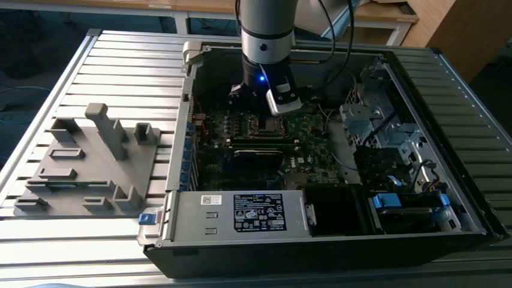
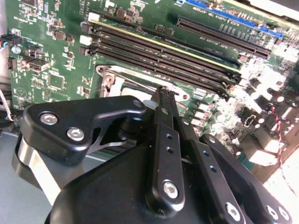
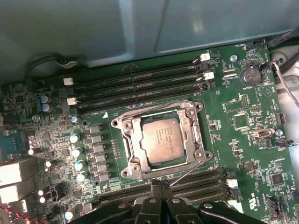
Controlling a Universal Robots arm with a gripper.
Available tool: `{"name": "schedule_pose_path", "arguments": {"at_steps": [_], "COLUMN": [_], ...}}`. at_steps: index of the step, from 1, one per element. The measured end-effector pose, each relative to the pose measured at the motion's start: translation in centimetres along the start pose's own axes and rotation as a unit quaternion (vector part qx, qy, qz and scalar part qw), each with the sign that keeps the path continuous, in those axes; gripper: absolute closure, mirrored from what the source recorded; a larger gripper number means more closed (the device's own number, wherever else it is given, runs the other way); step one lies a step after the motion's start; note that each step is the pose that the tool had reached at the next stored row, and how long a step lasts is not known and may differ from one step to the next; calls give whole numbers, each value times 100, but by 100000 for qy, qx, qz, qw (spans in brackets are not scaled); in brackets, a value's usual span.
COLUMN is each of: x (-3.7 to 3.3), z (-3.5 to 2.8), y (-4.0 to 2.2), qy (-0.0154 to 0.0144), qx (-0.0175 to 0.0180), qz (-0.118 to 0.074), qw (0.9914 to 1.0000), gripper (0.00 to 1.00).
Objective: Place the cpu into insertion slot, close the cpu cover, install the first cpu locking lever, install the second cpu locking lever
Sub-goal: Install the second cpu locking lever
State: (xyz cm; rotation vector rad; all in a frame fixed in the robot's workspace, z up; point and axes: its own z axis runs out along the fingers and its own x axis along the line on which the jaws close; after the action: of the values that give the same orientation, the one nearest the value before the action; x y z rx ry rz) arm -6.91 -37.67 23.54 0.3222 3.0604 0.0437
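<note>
CPU (image 3: 161,139) is seated flat in the insertion slot (image 3: 132,140), with the cpu cover (image 3: 194,135) folded down as a frame around it, and one thin locking lever (image 3: 187,171) angles up loose off the socket's corner toward the memory slots (image 3: 140,79). In both wrist views the end effector (image 3: 161,185) hangs just beside the socket's edge with its fingers pressed together and nothing between them, so I'd judge we're at the lever stage. Locking it calls for a careful push down and sideways under its hook without scraping the motherboard (image 3: 243,154).
</note>
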Motion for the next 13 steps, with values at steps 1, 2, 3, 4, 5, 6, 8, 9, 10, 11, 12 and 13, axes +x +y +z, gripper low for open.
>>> {"name": "schedule_pose_path", "arguments": {"at_steps": [1,2,3,4,5,6,8,9,10,11,12,13], "x": [-1,-2,-4,-5,-5,-5,-6,-6,-5,-5,-5,-5], "z": [0,-1,0,0,-1,0,2,3,4,4,5,5], "y": [-6,-12,-19,-24,-27,-30,-31,-31,-32,-33,-33,-33], "qy": [0,5,3,5,14,20,36,47,57,68,78,87], "qx": [0,1,-6,-13,-20,-35,-71,-84,-98,-112,-121,-130], "qz": [-36,-98,-167,-272,-425,-623,-1140,-1417,-1716,-1984,-2235,-2485], "qw": [100000,100000,100000,100000,99999,99998,99993,99990,99985,99980,99975,99969], "gripper": [89,89,89,89,89,89,89,89,89,89,89,89]}}
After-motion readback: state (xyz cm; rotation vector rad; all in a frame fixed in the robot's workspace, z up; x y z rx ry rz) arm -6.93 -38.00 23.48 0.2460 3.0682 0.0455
